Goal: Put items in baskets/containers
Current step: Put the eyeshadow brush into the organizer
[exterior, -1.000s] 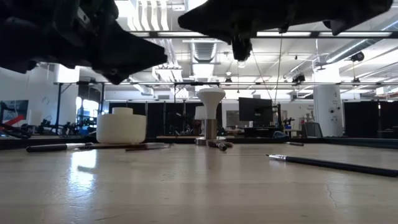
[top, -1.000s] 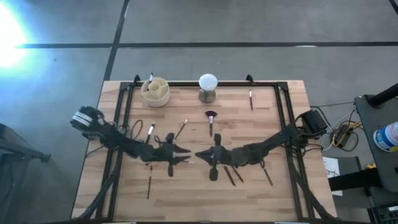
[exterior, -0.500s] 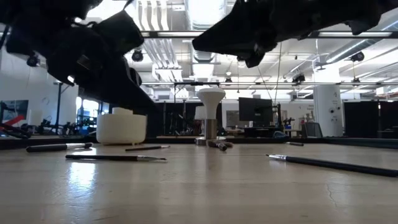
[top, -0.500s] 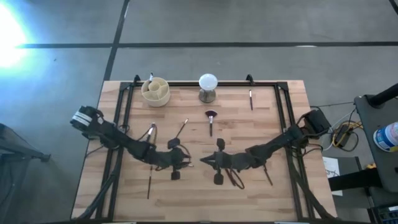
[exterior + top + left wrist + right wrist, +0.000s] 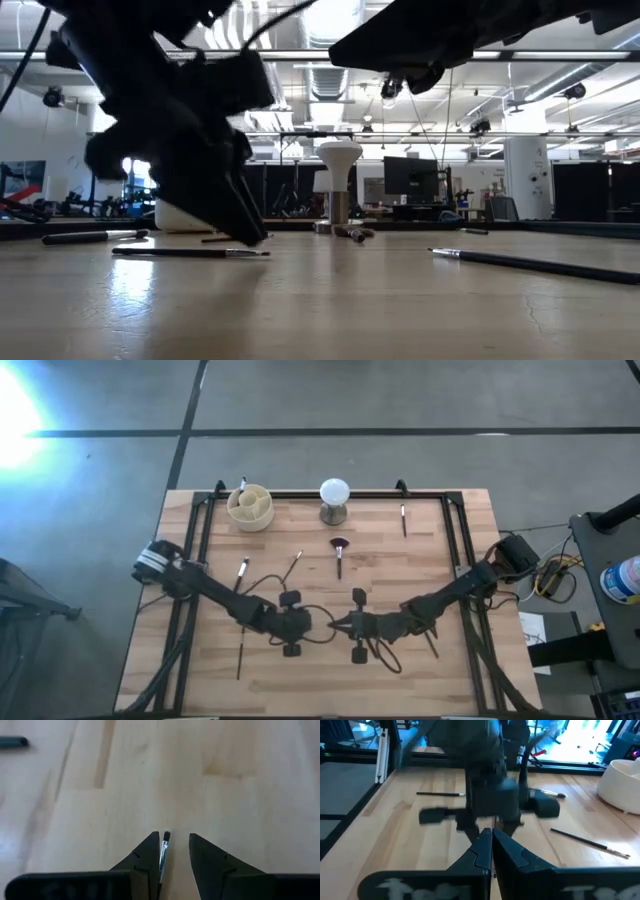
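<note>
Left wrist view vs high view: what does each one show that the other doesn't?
Only the left wrist view shows a thin brush lying between the left gripper's open fingers. Only the high view shows the cream cup, white ball, fan brush and right gripper, facing the left one. Both share the wooden table.

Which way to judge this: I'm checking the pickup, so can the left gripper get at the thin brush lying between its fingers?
Probably yes. The left gripper is low over the table with its fingers apart, and the thin brush lies between them on bare wood; nothing else crowds it. The shut right gripper faces it close by.
</note>
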`<action>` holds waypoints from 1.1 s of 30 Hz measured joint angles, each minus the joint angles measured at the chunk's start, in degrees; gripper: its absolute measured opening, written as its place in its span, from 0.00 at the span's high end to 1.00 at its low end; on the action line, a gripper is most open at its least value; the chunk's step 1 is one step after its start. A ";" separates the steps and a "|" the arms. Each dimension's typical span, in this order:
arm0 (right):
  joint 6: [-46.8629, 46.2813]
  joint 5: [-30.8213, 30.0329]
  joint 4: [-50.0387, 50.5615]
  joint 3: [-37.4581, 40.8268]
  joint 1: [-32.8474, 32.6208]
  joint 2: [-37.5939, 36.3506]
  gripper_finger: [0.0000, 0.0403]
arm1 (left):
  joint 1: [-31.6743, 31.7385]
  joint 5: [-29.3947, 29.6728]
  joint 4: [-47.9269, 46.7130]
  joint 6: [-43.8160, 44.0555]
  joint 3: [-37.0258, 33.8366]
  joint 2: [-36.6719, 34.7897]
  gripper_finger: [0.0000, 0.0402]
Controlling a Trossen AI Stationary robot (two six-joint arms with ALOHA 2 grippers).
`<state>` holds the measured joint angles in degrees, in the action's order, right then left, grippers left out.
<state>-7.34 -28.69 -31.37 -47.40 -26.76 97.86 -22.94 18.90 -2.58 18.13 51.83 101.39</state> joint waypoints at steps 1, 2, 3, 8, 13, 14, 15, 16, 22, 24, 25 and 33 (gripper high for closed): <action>0.03 -0.02 0.00 0.00 -0.02 0.00 0.98 | 0.05 0.00 -0.09 -0.38 0.59 1.08 0.75; 0.05 -0.02 0.01 0.00 -0.02 0.00 0.98 | 0.09 0.00 -0.12 -0.85 1.13 2.02 0.75; 0.05 -0.02 0.02 0.00 -0.01 0.00 0.98 | 0.14 0.09 -0.20 -1.49 1.68 2.74 0.75; 0.05 -0.02 0.24 -0.02 -0.02 0.00 0.98 | 0.97 0.06 -0.51 -2.00 3.09 4.42 0.75; 0.05 -0.02 0.95 -0.02 0.00 0.00 0.98 | 1.11 -0.29 -1.47 -0.27 2.73 4.32 0.81; 0.07 -0.03 0.98 -0.02 0.00 0.00 0.98 | 1.11 -0.42 -2.01 0.28 2.71 4.32 0.84; 0.07 -0.04 0.96 -0.02 0.00 0.00 0.98 | 1.11 -0.45 -2.22 0.95 2.68 4.47 0.88; 0.06 -0.04 0.96 -0.02 0.00 0.00 0.98 | 1.11 -0.46 -2.50 1.29 2.66 4.54 0.91; 0.22 -0.04 1.05 -0.02 0.00 0.00 0.98 | 1.18 0.08 -3.22 1.66 2.50 4.12 1.00; 0.50 -0.04 1.11 -0.02 0.00 0.00 0.98 | 1.20 1.10 -3.91 1.50 2.29 2.84 1.00; 0.53 -0.04 1.11 -0.02 0.00 0.00 0.98 | 1.20 2.05 -5.07 1.25 2.13 1.92 1.00; 2.15 -0.09 1.18 1.48 0.00 0.00 0.98 | 1.22 11.25 -1.92 1.01 1.08 -6.35 1.00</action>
<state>-5.19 -28.77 -30.20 -45.92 -26.76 97.86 -21.71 30.14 -4.50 19.14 52.91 95.03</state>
